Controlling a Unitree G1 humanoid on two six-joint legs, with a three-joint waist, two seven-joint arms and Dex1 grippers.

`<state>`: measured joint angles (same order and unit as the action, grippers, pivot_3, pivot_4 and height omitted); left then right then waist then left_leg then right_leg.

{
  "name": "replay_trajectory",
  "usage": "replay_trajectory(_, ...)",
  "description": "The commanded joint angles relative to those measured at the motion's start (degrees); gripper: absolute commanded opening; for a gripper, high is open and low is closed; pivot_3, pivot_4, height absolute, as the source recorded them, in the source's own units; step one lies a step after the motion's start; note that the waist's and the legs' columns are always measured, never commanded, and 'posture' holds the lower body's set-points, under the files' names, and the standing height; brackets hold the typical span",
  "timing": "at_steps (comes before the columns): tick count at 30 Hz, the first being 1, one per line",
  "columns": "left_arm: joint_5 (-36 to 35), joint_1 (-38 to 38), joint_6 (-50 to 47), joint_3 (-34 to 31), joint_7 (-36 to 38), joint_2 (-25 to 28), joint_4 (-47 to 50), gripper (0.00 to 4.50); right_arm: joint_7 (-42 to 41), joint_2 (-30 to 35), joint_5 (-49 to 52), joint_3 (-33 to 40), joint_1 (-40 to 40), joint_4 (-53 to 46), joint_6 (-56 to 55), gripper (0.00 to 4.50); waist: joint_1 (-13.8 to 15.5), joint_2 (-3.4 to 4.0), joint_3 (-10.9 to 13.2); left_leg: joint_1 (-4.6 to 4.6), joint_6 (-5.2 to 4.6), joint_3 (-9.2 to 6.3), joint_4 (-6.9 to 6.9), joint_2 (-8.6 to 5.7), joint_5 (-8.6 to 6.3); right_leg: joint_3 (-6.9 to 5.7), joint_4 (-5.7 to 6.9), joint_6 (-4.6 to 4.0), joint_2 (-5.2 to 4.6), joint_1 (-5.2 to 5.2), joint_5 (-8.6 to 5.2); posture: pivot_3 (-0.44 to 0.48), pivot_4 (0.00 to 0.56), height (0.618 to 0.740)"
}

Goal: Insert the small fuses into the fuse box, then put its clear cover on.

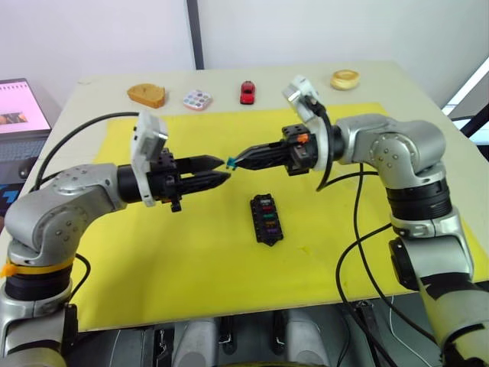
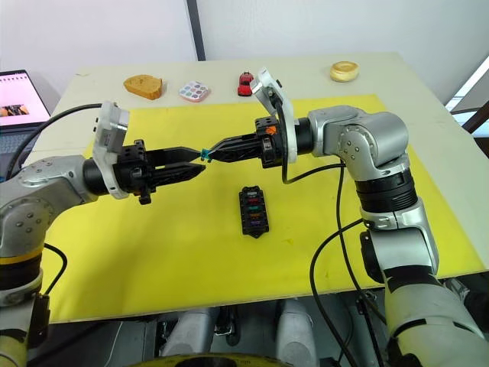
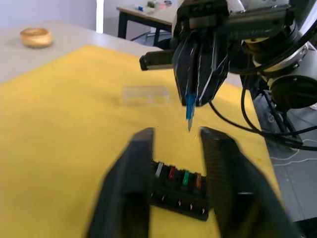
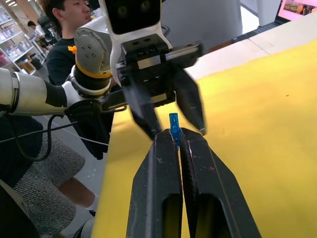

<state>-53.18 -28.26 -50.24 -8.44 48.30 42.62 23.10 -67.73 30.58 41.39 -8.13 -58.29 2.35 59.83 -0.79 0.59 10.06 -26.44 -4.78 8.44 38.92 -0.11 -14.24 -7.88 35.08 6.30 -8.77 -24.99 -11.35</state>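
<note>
My right gripper (image 1: 238, 160) pinches a teal fuse (image 1: 231, 161) above the mat; left gripper (image 1: 218, 171) jaws partly open, facing it. Fuse box (image 1: 267, 219) at 5 o'clock holds several fuses. Clear cover (image 3: 145, 94) still off.

Seen along the spread fingers (image 3: 228, 183) of the left gripper (image 3: 177, 148): the right gripper (image 3: 198, 91) facing in, pinching a teal fuse (image 3: 190, 106) by one end, blades aimed between those fingers and clear of both. Beneath and between the fingers, on the yellow mat (image 3: 64, 124), the fuse box (image 3: 181, 191) with grey, red, green and orange fuses seated in a row. Farther back on the mat, the clear cover (image 3: 145, 94); beyond the mat's edge, on the table (image 3: 69, 34), a tan ring (image 3: 36, 36).
</note>
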Motion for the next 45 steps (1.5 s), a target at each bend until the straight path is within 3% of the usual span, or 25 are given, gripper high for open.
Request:
replay_trajectory(1, 1.60, 1.27, 2.67, -3.07, 0.19, 1.86, 0.90, 3.57, -0.09, 0.49, 0.25, 2.02, -0.23, -0.57, -1.33, 0.00, 0.00, 0.00, 0.00, 0.00, 0.00, 0.00, 0.00, 0.00, 0.00, 0.00, 0.00, 0.00, 0.00, 0.00, 0.00, 0.000, 0.150, 0.740)
replay_trajectory(3, 5.66, 2.11, 5.30, -3.12, -1.27, 2.73, -0.37, 4.48, 0.05, 0.44, -0.90, 2.41, -0.25, 0.83, -3.54, 0.00, 0.01, 0.00, 0.00, 0.00, 0.01, 0.00, -0.01, 0.00, 0.00, 0.00, 0.00, 0.00, 0.00, -0.01, 0.00, 0.000, 0.150, 0.740)
replay_trajectory(14, 11.45, 10.42, 10.93, -5.07, 3.42, 7.41, -2.02, 4.48, -5.45, 2.75, -7.83, 1.54, 0.50, 6.73, -16.64, 0.00, -0.11, 0.01, 0.00, -0.01, 0.23, 0.15, -0.33, 0.00, 0.12, 0.11, 0.00, -0.02, -0.01, -0.28, 0.00, 0.000, 0.150, 0.740)
replay_trajectory(21, 9.98, 16.06, 9.97, -10.91, 4.77, 10.41, -0.25, 4.48, -12.17, 7.02, -14.92, -2.23, 1.09, 10.01, -24.80, 0.00, -0.27, 0.01, 0.00, 0.06, 0.47, 0.20, -0.71, 0.07, 0.29, 0.13, 0.00, -0.05, 0.05, -0.42, -0.02, 0.000, 0.150, 0.740)
replay_trajectory(30, 7.59, 21.35, 8.78, -13.91, 3.77, 10.65, 7.17, 4.48, -16.06, 5.98, -19.72, -3.47, 3.38, 14.65, -34.33, 0.00, -0.06, 0.01, 0.00, 0.08, 0.46, 0.18, -0.70, 0.08, 0.29, 0.12, -0.01, -0.05, 0.06, -0.36, -0.02, 0.000, 0.150, 0.740)
replay_trajectory(39, 9.04, 24.80, 9.71, -11.76, 5.07, 12.28, 12.02, 4.48, -17.87, 5.11, -23.69, -5.08, 7.97, 14.76, -41.76, 0.00, -0.12, 0.01, 0.00, 0.10, 0.47, 0.18, -0.69, 0.08, 0.30, 0.11, -0.01, -0.05, 0.08, -0.33, -0.02, 0.000, 0.150, 0.740)
replay_trajectory(45, 12.44, 24.49, 12.08, -8.02, 5.08, 12.31, 12.43, 4.48, -16.80, 1.43, -26.52, -5.00, 9.27, 19.79, -51.02, 0.00, -0.18, 0.01, 0.00, 0.14, 0.49, 0.18, -0.69, 0.09, 0.31, 0.10, 0.00, -0.06, 0.11, -0.29, -0.02, 0.000, 0.150, 0.740)
